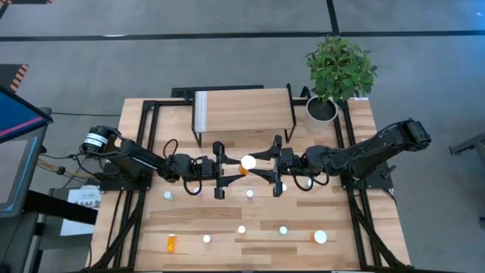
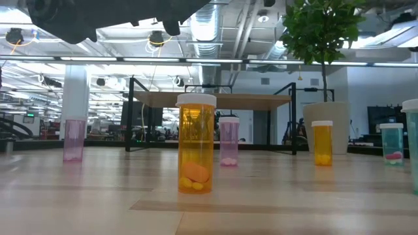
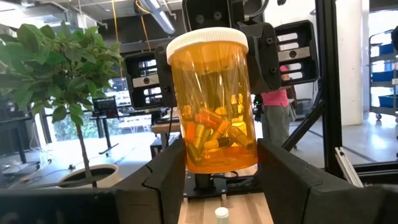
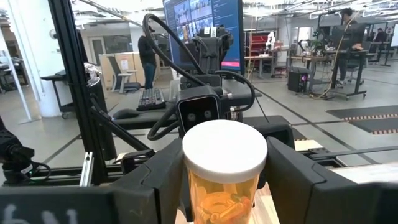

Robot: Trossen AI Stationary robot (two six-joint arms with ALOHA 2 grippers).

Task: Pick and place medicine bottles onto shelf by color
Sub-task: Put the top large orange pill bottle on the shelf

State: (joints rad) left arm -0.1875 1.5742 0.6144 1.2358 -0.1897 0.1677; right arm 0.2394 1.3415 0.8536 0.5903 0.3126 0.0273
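At the centre of the high view, just below the shelf (image 1: 242, 111), both grippers meet on one large orange bottle (image 1: 245, 164); the left gripper (image 1: 225, 168) and right gripper (image 1: 270, 168) each have fingers flanking it, seemingly a handover, though which one truly bears it I cannot tell; to do this well, one should clamp firmly before the other lets go, bottle kept upright; smaller bottles (image 1: 242, 230) stand along the lower table; contact at the finger pads is hidden, and the shelf top shows no bottles
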